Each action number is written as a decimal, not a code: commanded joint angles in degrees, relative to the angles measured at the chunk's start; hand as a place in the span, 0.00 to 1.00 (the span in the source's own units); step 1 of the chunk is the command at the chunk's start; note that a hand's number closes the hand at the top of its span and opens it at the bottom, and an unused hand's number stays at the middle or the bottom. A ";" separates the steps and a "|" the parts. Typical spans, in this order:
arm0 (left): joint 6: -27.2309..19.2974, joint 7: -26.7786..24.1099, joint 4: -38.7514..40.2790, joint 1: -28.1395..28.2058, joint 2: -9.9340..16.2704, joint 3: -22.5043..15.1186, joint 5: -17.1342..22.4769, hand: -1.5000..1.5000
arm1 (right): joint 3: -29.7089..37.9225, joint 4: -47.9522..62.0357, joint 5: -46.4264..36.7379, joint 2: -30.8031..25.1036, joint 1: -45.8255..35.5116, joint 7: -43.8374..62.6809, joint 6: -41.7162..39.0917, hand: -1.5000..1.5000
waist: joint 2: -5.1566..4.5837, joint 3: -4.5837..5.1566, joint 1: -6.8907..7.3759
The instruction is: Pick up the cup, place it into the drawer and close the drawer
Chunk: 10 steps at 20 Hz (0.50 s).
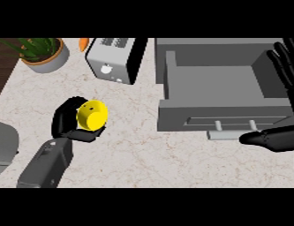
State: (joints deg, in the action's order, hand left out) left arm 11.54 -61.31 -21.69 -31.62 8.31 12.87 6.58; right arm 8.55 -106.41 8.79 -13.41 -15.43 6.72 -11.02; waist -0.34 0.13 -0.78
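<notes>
1. Curling round the yellow cup (92, 114), the left hand (69, 125) has its black fingers (65, 108) wrapped behind it and its thumb beneath.
2. Right of those fingers, the open grey drawer (222, 115) sits on the counter (130, 150).
3. Beyond the drawer's right wall, the right hand (292, 66) rests with fingers straight and spread, holding nothing.
</notes>
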 commanded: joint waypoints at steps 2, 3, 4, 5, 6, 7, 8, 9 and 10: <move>-1.70 2.48 -7.27 -4.14 -1.37 -0.43 0.94 1.00 | 0.85 0.65 -0.15 -0.60 -0.16 0.57 0.05 0.00 | 0.54 -0.17 0.92; -1.49 0.65 -3.98 -6.24 -0.65 -0.36 -0.01 1.00 | -0.07 3.52 -1.81 0.13 -2.59 -0.55 0.95 0.00 | 0.13 -0.10 0.39; -1.66 4.61 -11.08 -3.72 -1.91 -1.31 1.07 1.00 | 0.41 -1.29 -0.17 -0.83 1.57 1.27 -0.56 0.00 | 0.72 -0.18 1.08; -4.13 5.70 -9.78 -8.00 -2.23 -0.17 1.57 1.00 | 0.55 0.51 -0.79 0.25 3.40 -2.29 -0.68 0.00 | 0.48 -0.17 0.54; -6.42 8.00 -13.41 -7.18 -5.17 -2.19 0.71 1.00 | 0.37 1.33 -1.00 -0.71 -1.60 1.00 0.31 0.00 | 0.65 -0.18 1.24; -7.40 9.81 -14.62 -9.00 -5.57 -2.84 0.30 1.00 | -0.04 1.74 -1.96 0.92 1.97 -1.89 0.57 0.00 | 0.64 -0.20 1.07; -7.60 12.50 -17.98 -8.71 -6.91 -4.01 0.36 1.00 | 1.89 1.65 -0.54 -0.70 -0.28 -0.63 0.36 0.00 | 0.81 -0.21 1.44; -5.61 14.71 -17.42 -11.62 -4.63 -3.76 0.61 1.00 | -0.50 -1.64 -1.53 0.69 2.89 -0.05 0.39 0.00 | 0.71 -0.17 0.78; -6.97 17.61 -21.33 -10.82 -6.36 -5.27 0.31 1.00 | 1.72 0.89 -0.86 -0.47 2.73 -2.21 -0.47 0.00 | 0.82 -0.21 1.31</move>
State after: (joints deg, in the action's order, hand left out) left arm 6.21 -50.41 -36.10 -39.84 3.86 9.98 7.10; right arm 9.17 -105.88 7.83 -13.48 -14.13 6.01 -10.94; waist 0.29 -0.03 0.20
